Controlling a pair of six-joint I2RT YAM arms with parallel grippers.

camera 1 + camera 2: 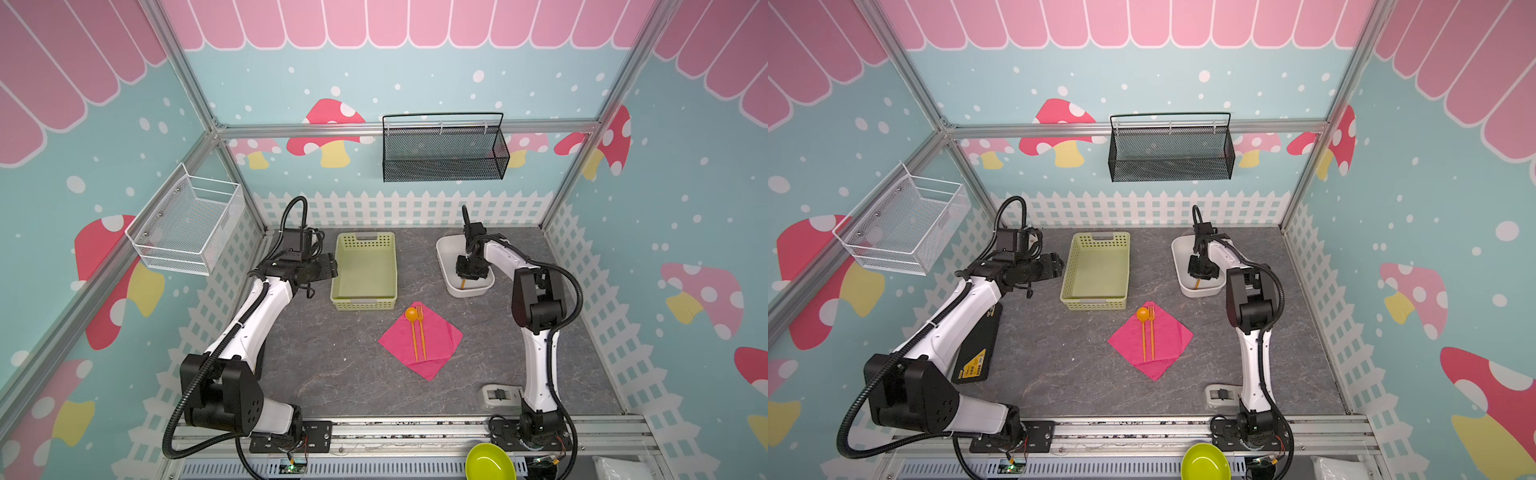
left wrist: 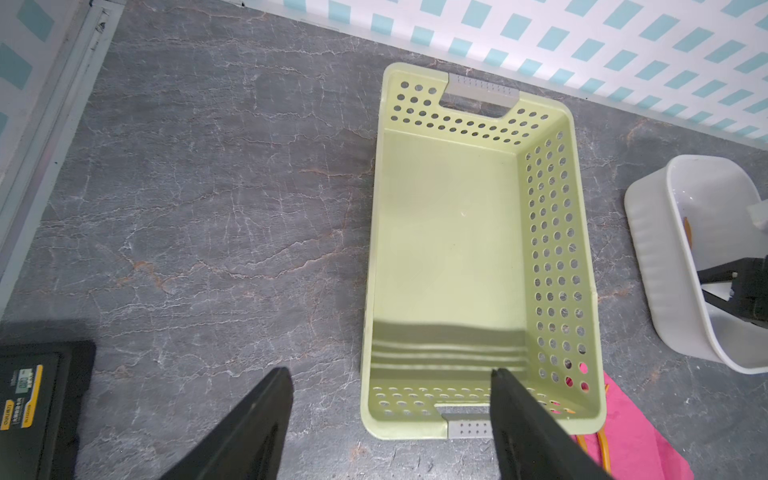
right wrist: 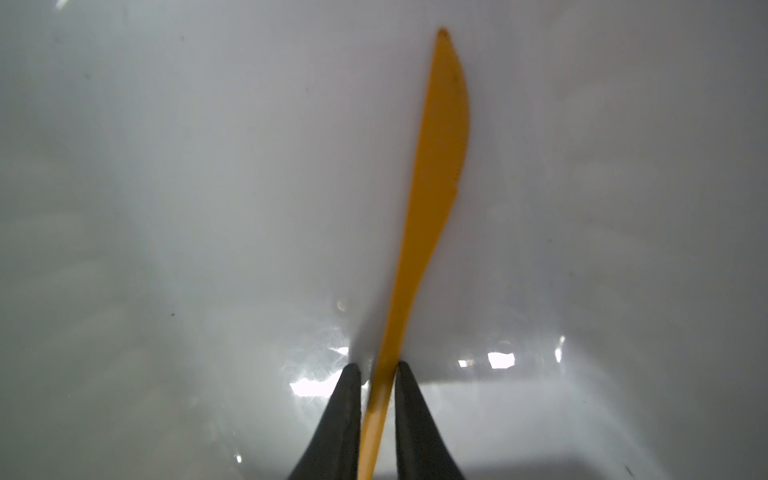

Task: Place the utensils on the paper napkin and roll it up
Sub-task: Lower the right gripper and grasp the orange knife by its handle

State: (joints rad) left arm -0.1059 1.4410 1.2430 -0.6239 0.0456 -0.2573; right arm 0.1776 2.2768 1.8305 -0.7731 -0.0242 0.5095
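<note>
**Two pieces lie on the napkin (image 1: 442, 338), the knife (image 3: 440, 166) sits in the tub (image 1: 441, 254)**

I see the spoon (image 1: 411, 313) and fork (image 1: 421, 332) side by side on the pink sheet, near the green basket (image 1: 365, 240). My right gripper (image 3: 378, 368) is inside the tub's walls, narrow astride the knife handle. I cannot tell if it pinches. My left gripper (image 2: 390, 372) hangs wide beside the basket.

The right claw (image 3: 377, 368) is sitting in the white tub (image 1: 467, 291), walls crowding every side, knife (image 3: 440, 166) filling its jaws; the left claw (image 2: 390, 370) is hovering over open tabletop (image 2: 208, 208), green basket (image 2: 552, 249) under one finger (image 2: 523, 424).
</note>
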